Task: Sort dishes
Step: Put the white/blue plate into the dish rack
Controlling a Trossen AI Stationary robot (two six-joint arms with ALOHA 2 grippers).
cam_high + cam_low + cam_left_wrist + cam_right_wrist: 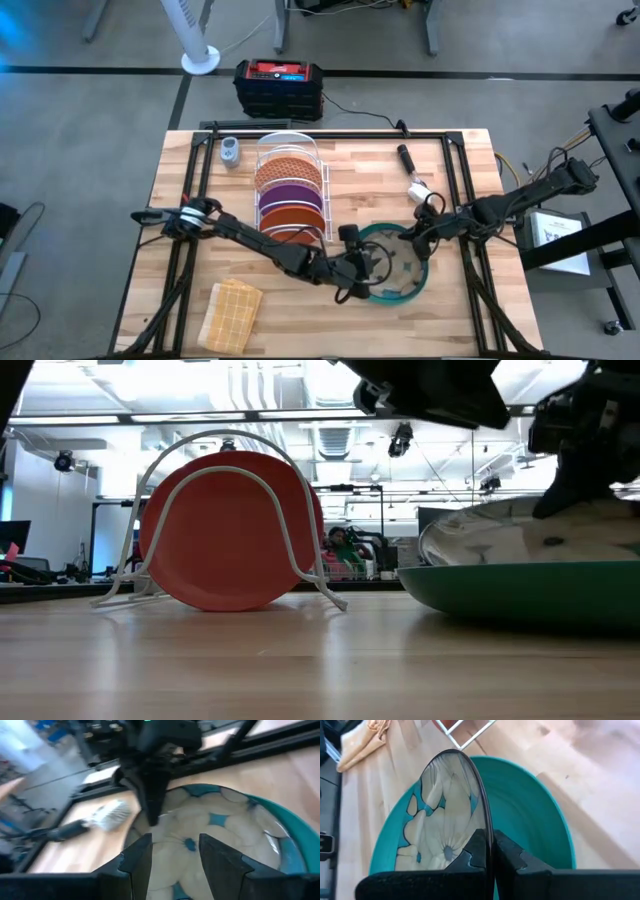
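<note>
A clear glass plate with a pale flower pattern [445, 820] stands tilted inside the larger teal plate [530, 810] at the table's near right [385, 297]. My right gripper [490, 855] is shut on its rim. My left gripper [175, 855] hovers open above the plate's left side [362, 272]; I see nothing between its fingers but the plate beyond them. In the white wire rack [290, 150] an orange-patterned plate [287, 172], a purple plate [290, 195] and an orange plate [225, 540] stand on edge. My right gripper pinches the glass plate's rim [489, 827] between its two fingers, on the side toward the table's right. It comes in from the right, slanting down. The held side is raised and the plate is tilted, with its opposite edge down inside the teal plate.
A folded tan cloth [232, 312] lies at the near left. A dish brush [412, 172] lies at the far right, and a small grey object [230, 152] sits left of the rack. Black frame rails run along the table's sides.
</note>
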